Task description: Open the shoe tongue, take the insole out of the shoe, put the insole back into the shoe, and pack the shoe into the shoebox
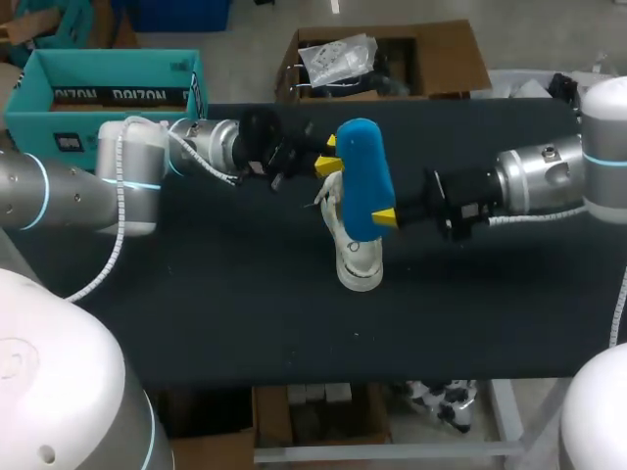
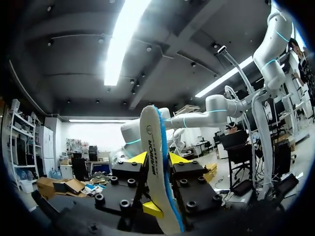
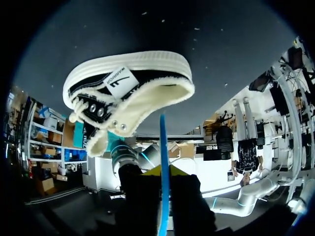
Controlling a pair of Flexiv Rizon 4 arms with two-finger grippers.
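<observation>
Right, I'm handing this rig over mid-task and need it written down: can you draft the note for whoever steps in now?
Left end effector: opening, letting go of one edge of the insole.
Right end effector: shut on the opposite edge.
The insole is out, held above the shoe, which lies ungripped on the table.
The open shoebox is at the far left.
Done: insole taken out.
To do: put it back in, pack the shoe into the shoebox.
</observation>
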